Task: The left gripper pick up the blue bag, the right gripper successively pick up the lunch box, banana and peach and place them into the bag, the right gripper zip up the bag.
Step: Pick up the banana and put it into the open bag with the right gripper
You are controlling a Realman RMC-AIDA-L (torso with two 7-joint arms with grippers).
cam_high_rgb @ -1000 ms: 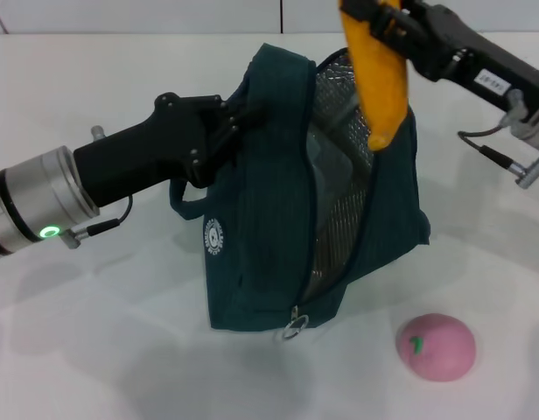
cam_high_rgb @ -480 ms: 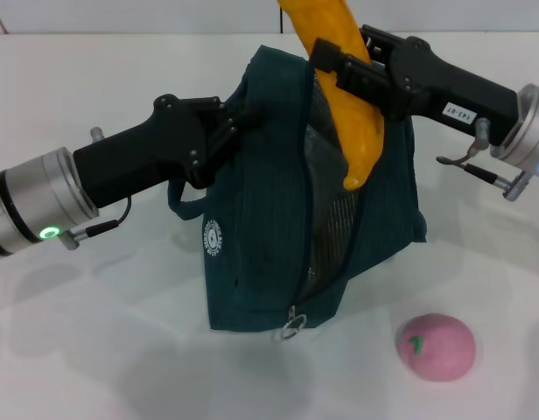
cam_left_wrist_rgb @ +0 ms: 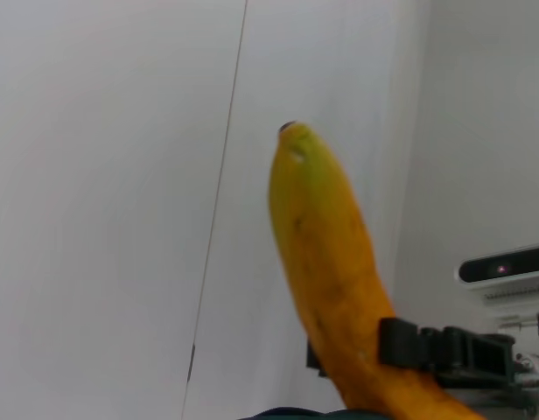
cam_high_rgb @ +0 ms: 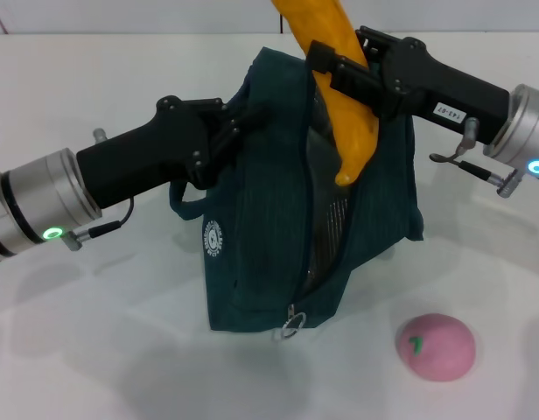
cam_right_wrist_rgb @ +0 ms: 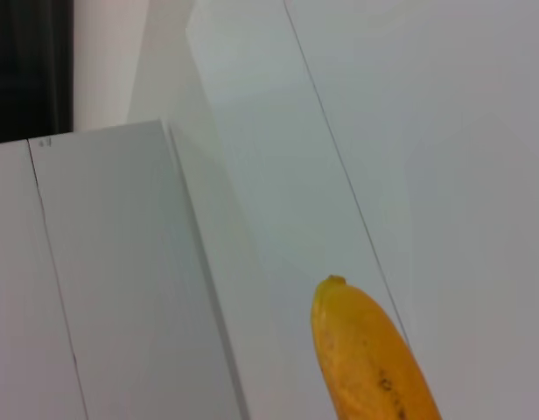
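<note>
The white tabletop (cam_high_rgb: 94,350) carries one blue bag (cam_high_rgb: 261,254), standing upright near its middle with the zipper open and the silver lining showing in the gap; one ring pull (cam_high_rgb: 291,329) hangs at the bag's lower end; the left pincer (cam_high_rgb: 243,118) is clamped on the bag's top edge, holding the mouth up and apart, just as it was a second ago. One banana (cam_high_rgb: 344,114) is pinched across its middle by the right pincer (cam_high_rgb: 348,74), jaws closed on it, hanging nearly upright; over the last second the banana has swung from the far right rim across to the centre of the opening and come down, so its lower tip now lies inside the mouth against the lining; that suggests the second item is about to be let go inside. The left wrist view shows the same banana's upper end against the wall. No lunch box can be made out for certain; a pale shape in the opening may be it, already packed. One peach (cam_high_rgb: 436,346) sits on the tabletop well apart from the bag, untouched, and by my reckoning next in line; zipping comes last.
</note>
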